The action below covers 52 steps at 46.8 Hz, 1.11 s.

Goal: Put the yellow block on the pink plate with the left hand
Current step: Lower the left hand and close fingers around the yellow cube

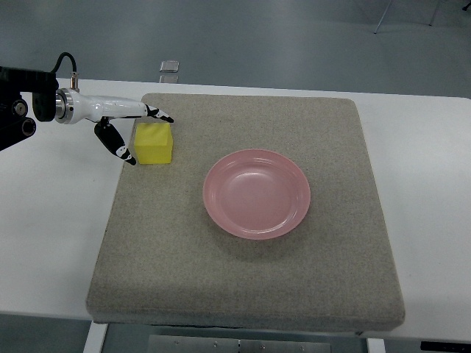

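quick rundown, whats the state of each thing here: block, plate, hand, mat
yellow block: on the mat, upright, not lifted, left of the plate
pink plate: empty, right way up, mid-mat
left hand: open, fingers either side of the block, grip not closed
grey mat: flat on the white table

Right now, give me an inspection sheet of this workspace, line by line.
Surface: white table with a grey mat on it.
Job's things: yellow block on the mat's far left; pink plate mid-mat, holding nothing.
Clutter: small grey object at the table's far edge.
Grippers: left hand at the block, fingers spread around its left side, no grasp seen; right hand out of view.
Cables: black cable at the left wrist.
Surroundings: grey floor.
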Tool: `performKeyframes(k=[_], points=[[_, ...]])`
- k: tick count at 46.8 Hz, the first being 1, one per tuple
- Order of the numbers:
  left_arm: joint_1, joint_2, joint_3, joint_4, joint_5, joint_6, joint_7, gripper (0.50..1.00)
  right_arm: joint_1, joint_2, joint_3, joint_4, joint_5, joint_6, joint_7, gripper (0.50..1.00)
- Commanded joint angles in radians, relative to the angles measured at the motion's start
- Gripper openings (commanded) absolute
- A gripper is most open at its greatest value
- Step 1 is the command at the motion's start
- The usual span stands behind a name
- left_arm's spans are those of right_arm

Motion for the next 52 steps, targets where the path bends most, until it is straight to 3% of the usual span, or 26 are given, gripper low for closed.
performKeyframes(k=[1,8,13,19,28,34,42,52], points=[[0.004,-0.027,0.0,0.018,-0.001,0.002,0.0,0.984,0.0,0.0,0.001,0.0,0.0,0.0,0.0,0.924],[0.008,-0.04,0.0,0.038,-0.002,0.003,0.0,0.964,0.0,0.0,0.001,0.0,0.0,0.0,0.0,0.924],[0.013,-0.05,0.0,0.041,-0.001,0.005,0.0,0.894,0.0,0.0,-0.001,0.0,0.0,0.0,0.0,0.924],[0.015,-0.07,0.0,0.069,0.003,0.005,0.0,0.851,0.0,0.0,0.001,0.0,0.0,0.0,0.0,0.924],[0.018,-0.082,0.0,0.087,0.009,0.006,0.0,0.703,0.0,0.0,0.001,0.0,0.0,0.0,0.0,0.924],[0.018,-0.083,0.001,0.093,0.015,0.037,0.0,0.66,0.0,0.0,0.001,0.0,0.0,0.0,0.0,0.924],[0.016,-0.083,0.0,0.095,0.009,0.043,0.0,0.5,0.0,0.0,0.001,0.0,0.0,0.0,0.0,0.924],[0.013,-0.083,-0.006,0.101,0.001,0.049,0.0,0.5,0.0,0.0,-0.001,0.0,0.0,0.0,0.0,0.924]])
